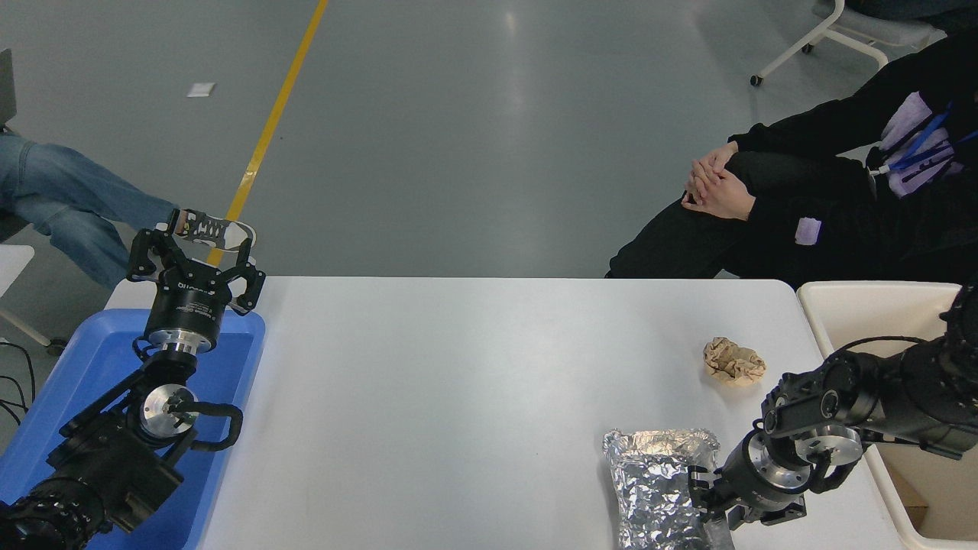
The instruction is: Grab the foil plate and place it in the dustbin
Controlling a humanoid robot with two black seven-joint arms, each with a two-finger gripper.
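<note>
Currently, the left gripper [195,258] is parked over the blue tray [92,367], fingers spread apart. The foil plate [659,489] lies at the table's near right edge, the right gripper [704,500] pressed against its right rim; whether its fingers are closed cannot be told. A firm rim hold should be confirmed before lifting toward the dustbin [856,302].

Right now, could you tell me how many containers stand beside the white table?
2: the blue tray at the left end, under the parked left gripper, and the dustbin at the right end.
</note>
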